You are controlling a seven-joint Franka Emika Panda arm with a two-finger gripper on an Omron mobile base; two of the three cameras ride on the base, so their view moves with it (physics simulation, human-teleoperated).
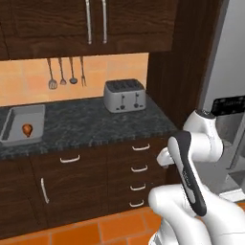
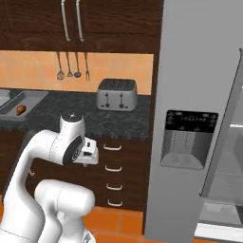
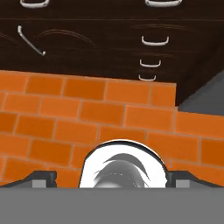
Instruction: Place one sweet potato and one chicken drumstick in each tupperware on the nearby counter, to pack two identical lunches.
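Note:
A pale grey tupperware [image 1: 19,117] lies on the counter [image 1: 91,122] at the far left, with a red-brown chicken drumstick [image 1: 27,129] inside it. The right base view shows the same tupperware [image 2: 29,99] and drumstick [image 2: 21,110]. My arm is folded low in front of the drawers, well to the right of the tray. In the hand view my gripper [image 3: 111,178] points down at the orange floor tiles, open, its fingertips [image 3: 41,177] wide apart and nothing held between them. The sweet potato is out of view.
A silver toaster [image 1: 124,94] stands at the back of the counter, with utensils [image 1: 67,72] hanging on the wall above. A grey fridge [image 2: 185,123] stands to the right, its door [image 2: 225,142] swung open. Drawers with silver handles [image 1: 139,168] face the arm.

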